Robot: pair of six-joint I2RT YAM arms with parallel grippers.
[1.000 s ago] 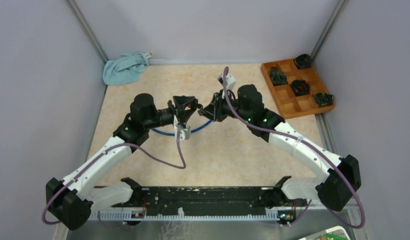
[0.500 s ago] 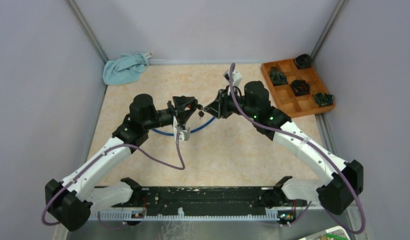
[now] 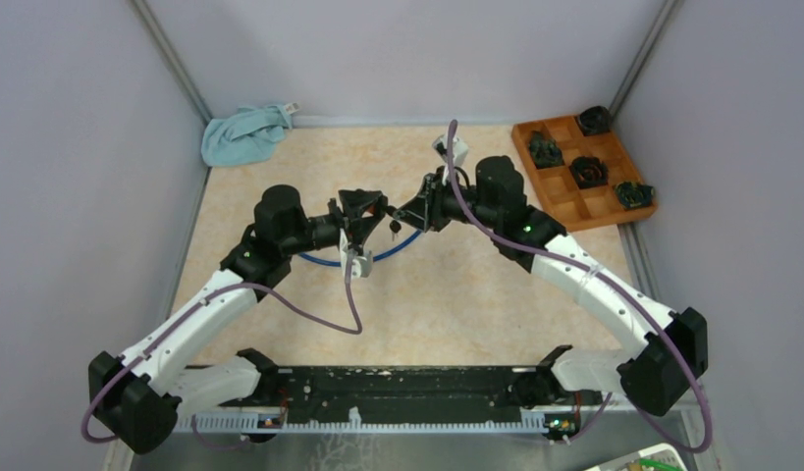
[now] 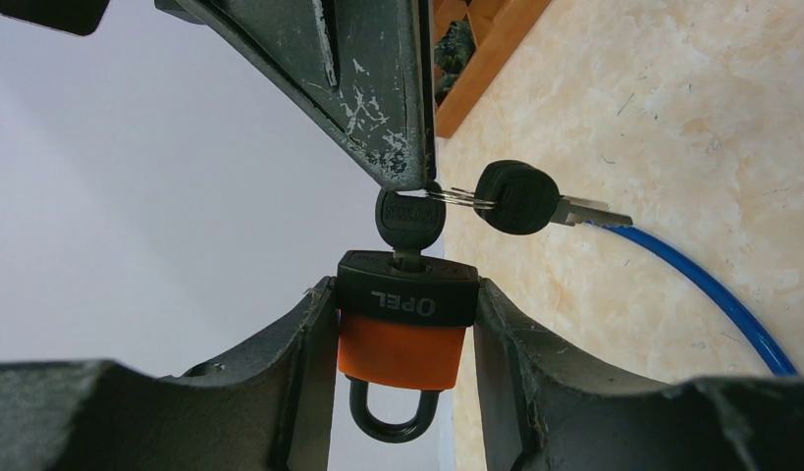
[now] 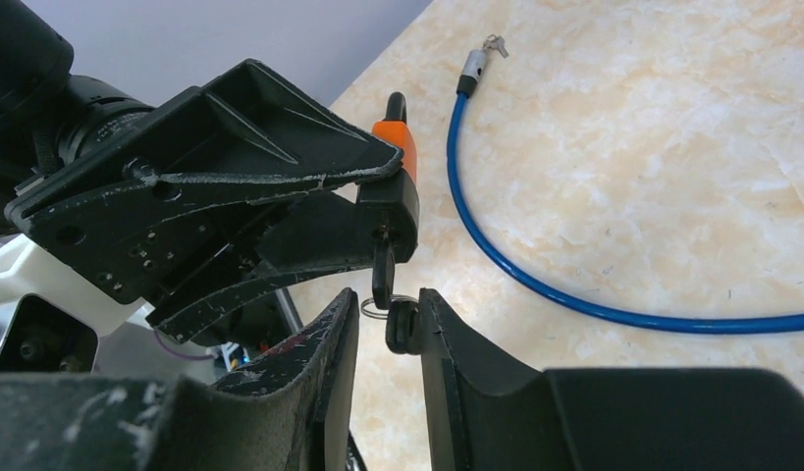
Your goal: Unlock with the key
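Note:
My left gripper is shut on an orange padlock with a black top and holds it above the table, shackle towards the wrist. A black-headed key sits in its keyhole, and a spare key hangs from it on a ring. My right gripper is open. Its fingers stand either side of the inserted key, and the spare key hangs clear below the fingers. In the top view the two grippers meet tip to tip at mid-table.
A blue cable lies on the table under the grippers, its metal end further off. A blue cloth lies in the far left corner. A wooden tray with dark objects sits at the far right.
My right gripper drew back a little from the padlock, then edged in again. The spare key now hangs in view between the grippers. The left arm has held still.

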